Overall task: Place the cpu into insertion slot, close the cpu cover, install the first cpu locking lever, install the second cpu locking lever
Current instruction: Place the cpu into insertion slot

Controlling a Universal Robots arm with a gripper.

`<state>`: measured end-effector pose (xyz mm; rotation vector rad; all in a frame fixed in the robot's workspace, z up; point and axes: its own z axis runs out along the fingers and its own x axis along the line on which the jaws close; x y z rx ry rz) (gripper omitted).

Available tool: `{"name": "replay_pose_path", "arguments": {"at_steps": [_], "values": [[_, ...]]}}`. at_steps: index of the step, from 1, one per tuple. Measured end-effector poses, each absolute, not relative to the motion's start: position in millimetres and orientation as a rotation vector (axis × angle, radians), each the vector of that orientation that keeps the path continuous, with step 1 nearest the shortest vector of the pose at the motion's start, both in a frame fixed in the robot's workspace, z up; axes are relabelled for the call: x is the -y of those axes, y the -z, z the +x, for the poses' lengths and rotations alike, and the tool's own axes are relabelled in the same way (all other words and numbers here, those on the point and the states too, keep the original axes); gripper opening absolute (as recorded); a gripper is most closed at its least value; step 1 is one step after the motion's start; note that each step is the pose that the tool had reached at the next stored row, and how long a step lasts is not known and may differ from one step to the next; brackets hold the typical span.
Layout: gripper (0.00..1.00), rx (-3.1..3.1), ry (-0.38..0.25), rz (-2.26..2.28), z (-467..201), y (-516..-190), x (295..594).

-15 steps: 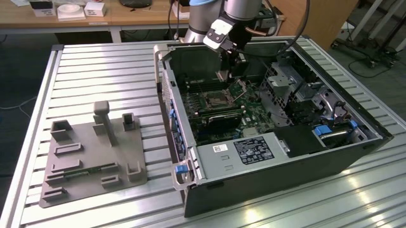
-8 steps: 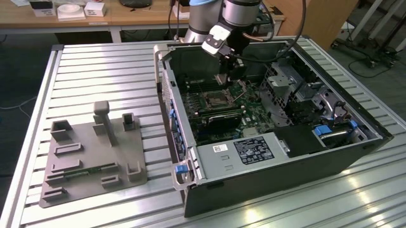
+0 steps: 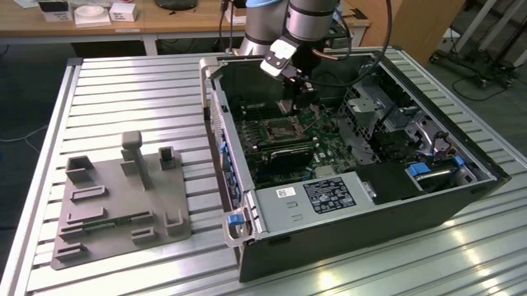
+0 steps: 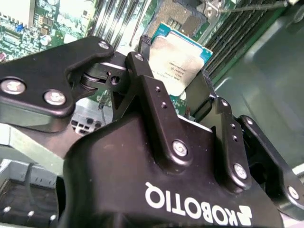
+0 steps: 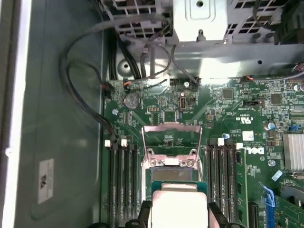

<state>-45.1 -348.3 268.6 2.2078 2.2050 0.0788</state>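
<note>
Exterior view: a robot arm (image 3: 309,15) reaches down into an open computer case (image 3: 371,228) lying on its side on a slatted metal table (image 3: 132,92). Its gripper (image 3: 288,103) hangs just above the green motherboard (image 3: 323,148), close over the insertion slot (image 3: 282,131), seemingly to line up with it. A grey fixture plate (image 3: 123,203) sits at the exterior view's left, and wooden desks (image 3: 165,18) stand far behind. Second wrist view: the black fingers (image 4: 145,66) pinch the cpu (image 4: 178,59) by opposite edges, silvery top showing, clear of the board. First wrist view: the cpu (image 5: 179,209) hovers near the insertion slot (image 5: 172,174), not yet seated. The cpu cover (image 5: 172,140) stands swung open, leaving the slot free to receive it.
</note>
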Motion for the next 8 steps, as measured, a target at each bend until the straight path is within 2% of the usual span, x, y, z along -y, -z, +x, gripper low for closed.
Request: {"name": "replay_pose_path", "arguments": {"at_steps": [8], "values": [[0.54, -2.236, -0.076, 2.181, -48.2, -254.1, 347.3]]}}
